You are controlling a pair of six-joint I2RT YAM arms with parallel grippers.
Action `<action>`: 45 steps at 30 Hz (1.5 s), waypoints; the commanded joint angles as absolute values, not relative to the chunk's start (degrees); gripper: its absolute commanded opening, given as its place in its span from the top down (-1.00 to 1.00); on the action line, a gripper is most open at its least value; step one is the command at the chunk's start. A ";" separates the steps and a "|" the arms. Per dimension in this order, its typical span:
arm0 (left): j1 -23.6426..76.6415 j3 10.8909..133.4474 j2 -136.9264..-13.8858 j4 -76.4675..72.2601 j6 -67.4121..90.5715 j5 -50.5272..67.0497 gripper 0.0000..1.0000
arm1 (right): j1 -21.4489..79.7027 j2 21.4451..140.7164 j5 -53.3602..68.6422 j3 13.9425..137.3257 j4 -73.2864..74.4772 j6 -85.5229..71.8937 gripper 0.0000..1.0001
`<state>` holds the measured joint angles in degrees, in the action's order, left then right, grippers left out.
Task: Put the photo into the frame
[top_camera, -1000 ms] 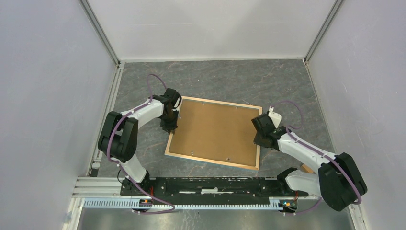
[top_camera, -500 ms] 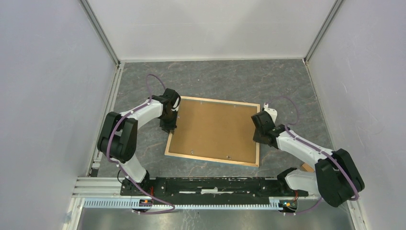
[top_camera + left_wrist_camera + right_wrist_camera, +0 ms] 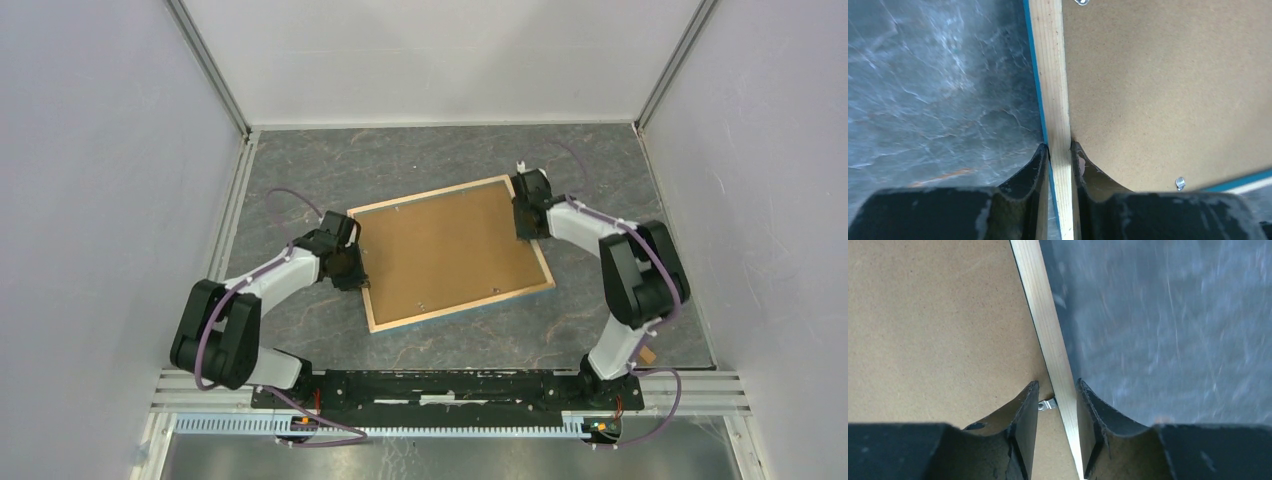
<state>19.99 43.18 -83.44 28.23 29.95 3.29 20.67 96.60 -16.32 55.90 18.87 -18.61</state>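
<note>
The frame (image 3: 430, 195) lies back-up and askew on the table, light wood rim around a brown backing board (image 3: 450, 250). The photo is hidden. My left gripper (image 3: 352, 270) is at the frame's left side. In the left wrist view this gripper (image 3: 1059, 146) is shut on the wood rim (image 3: 1050, 75), with a blue edge showing beside it. My right gripper (image 3: 522, 222) is at the middle of the frame's right side. In the right wrist view it (image 3: 1058, 384) straddles the rim (image 3: 1040, 315), open, with a gap and a metal tab (image 3: 1047, 404) between the inner finger and the wood.
The tabletop (image 3: 420, 155) is dark grey marbled, with white walls on three sides. A metal rail (image 3: 450, 385) with the arm bases runs along the near edge. A small tan thing (image 3: 648, 353) lies by the right arm's base.
The frame has swung counter-clockwise on the table. My right gripper moved away, and my left gripper barely moved.
</note>
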 commanded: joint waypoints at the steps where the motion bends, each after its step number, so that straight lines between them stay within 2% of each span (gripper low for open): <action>1: 21.54 32.27 -81.16 21.31 41.25 17.93 0.85 | 22.03 103.53 -4.59 68.89 20.90 -13.18 0.12; 6: 21.56 29.18 -70.59 25.13 41.84 17.19 0.48 | 22.31 98.48 -5.73 67.36 22.78 -11.41 -0.27; 9: 21.51 30.78 -63.17 28.67 41.63 15.54 0.19 | 22.47 91.93 -5.10 64.41 23.73 -11.40 -0.41; 13: 21.54 37.88 -58.34 31.92 39.11 12.16 -0.31 | 23.51 82.45 -7.01 58.06 24.74 -13.10 -0.51; 16: 21.51 44.49 -60.00 32.77 35.36 8.69 -0.70 | 24.56 77.71 -8.35 54.35 27.32 -16.22 -0.53; 19: 21.49 52.79 -66.04 32.20 31.74 5.29 -0.91 | 24.73 74.57 -6.42 50.26 29.76 -19.57 -0.53; 26: 20.87 66.44 -85.70 22.80 29.43 4.67 -1.00 | 24.52 63.31 -7.02 37.54 24.54 -25.52 -0.59; 29: 20.73 71.99 -95.07 18.78 27.22 6.02 -1.00 | 23.89 58.81 -4.46 31.93 20.72 -28.34 -0.75; 35: 20.26 87.30 -111.31 23.81 20.56 10.28 -1.00 | 20.16 56.40 5.08 24.62 14.61 -31.65 -0.83; 41: 20.25 92.86 -118.93 27.37 17.08 14.98 -1.00 | 19.86 58.76 5.82 25.67 15.66 -29.86 -0.82; 45: 20.28 92.21 -120.41 26.74 16.42 15.56 -0.99 | 19.73 59.68 6.38 24.64 14.14 -30.30 -0.83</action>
<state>20.47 90.59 -118.83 25.47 21.32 12.53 20.08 58.89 4.78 24.80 17.41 -29.74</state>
